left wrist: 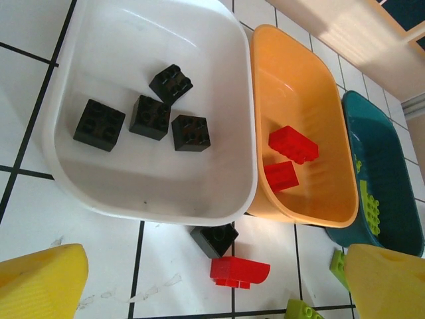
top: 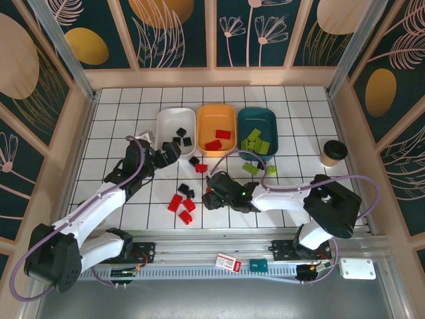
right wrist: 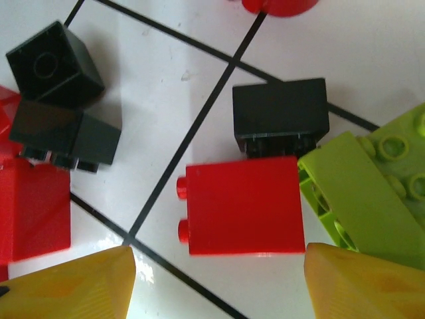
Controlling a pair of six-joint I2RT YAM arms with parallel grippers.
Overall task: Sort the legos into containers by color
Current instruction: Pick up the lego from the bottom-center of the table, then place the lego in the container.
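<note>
The right pincer (right wrist: 219,282) is released and empty at the bottom of the right wrist frame. The red lego (right wrist: 242,206) lies on the table (right wrist: 153,40) just above its gap, with the studs pointing left.

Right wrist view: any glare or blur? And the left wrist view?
Right wrist view: glare on the glossy white tiled table beside the sharp red plastic brick. Left wrist view: even light, sharp focus, soft shadow under the white plastic tray.
</note>
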